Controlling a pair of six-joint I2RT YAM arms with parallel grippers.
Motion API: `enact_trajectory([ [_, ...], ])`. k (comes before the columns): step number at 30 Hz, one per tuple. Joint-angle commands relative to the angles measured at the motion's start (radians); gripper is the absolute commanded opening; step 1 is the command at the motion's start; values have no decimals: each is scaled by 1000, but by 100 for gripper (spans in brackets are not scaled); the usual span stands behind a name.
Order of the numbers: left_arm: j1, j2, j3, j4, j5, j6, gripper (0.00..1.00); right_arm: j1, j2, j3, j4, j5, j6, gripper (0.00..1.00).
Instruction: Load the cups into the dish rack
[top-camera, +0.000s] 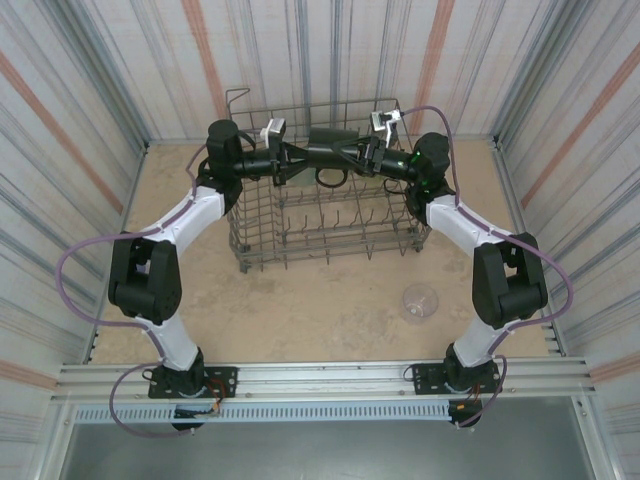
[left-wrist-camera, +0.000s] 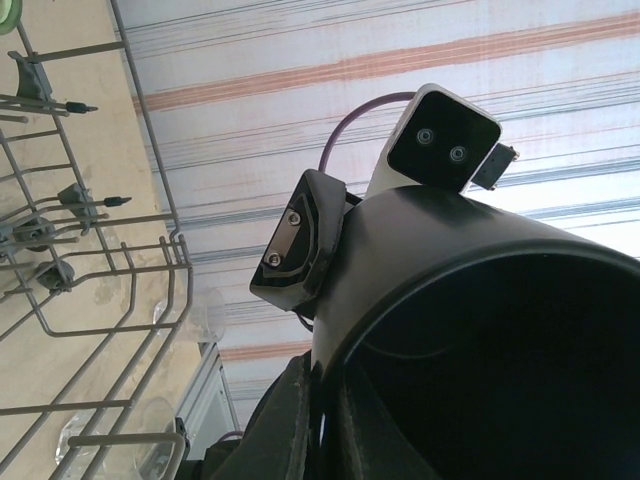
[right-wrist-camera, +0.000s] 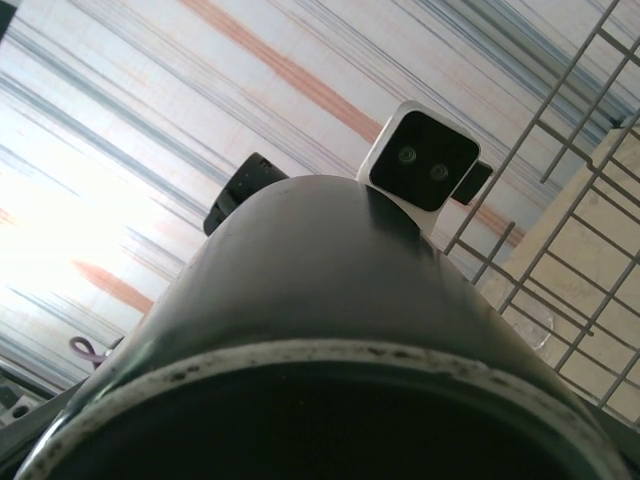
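Sitting nearest on the desk is a clear cup, by the right arm. Behind it stands the dish rack. Over its far side hangs the black mug. The left tool pinches its rim tight. The right tool is at its bottom, wide open.

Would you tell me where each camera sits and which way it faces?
Top external: above and behind, looking down on the dish rack; left arm, right arm show.
Left wrist: facing level into the black mug; own fingers below.
Right wrist: tilted upward along the mug's base; left arm's camera beyond.
Shared: both wrist views see the mug, opposite ends.
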Motion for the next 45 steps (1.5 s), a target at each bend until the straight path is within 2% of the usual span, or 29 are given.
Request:
enact_trajectory([
  [1, 25, -23, -3, 0, -18, 64, 16, 0, -9, 12, -11, 16, -20, 48],
  [7, 68, -62, -11, -137, -55, 151, 30, 3, -15, 60, -202, 32, -162, 47],
  [9, 88, -86, -8, -205, -74, 203, 31, 2, -12, 73, -239, 39, -186, 46],
  [12, 112, -117, -7, -285, -104, 261, 40, 4, 2, 89, -252, 48, -189, 41],
  [17, 145, -161, 3, -414, -132, 354, 43, 10, 32, 129, -307, 71, -213, 40],
  [21, 183, -205, 13, -571, -178, 466, 43, 32, 46, 185, -465, 107, -310, 38],
  [24, 215, -241, 23, -676, -212, 546, 44, 56, 57, 240, -617, 158, -409, 37],
  [30, 254, -304, 45, -815, -268, 667, 53, 106, 110, 436, -1027, 351, -622, 35],
  [37, 276, -330, 72, -914, -325, 755, 76, 170, 240, 691, -1342, 552, -752, 34],
  [39, 293, -330, 77, -928, -317, 768, 86, 194, 281, 778, -1424, 618, -799, 34],
  [40, 304, -326, 87, -953, -315, 785, 96, 206, 301, 818, -1463, 648, -816, 34],
  [45, 385, -325, 103, -1036, -321, 836, 99, 242, 420, 1031, -1636, 723, -862, 34],
])
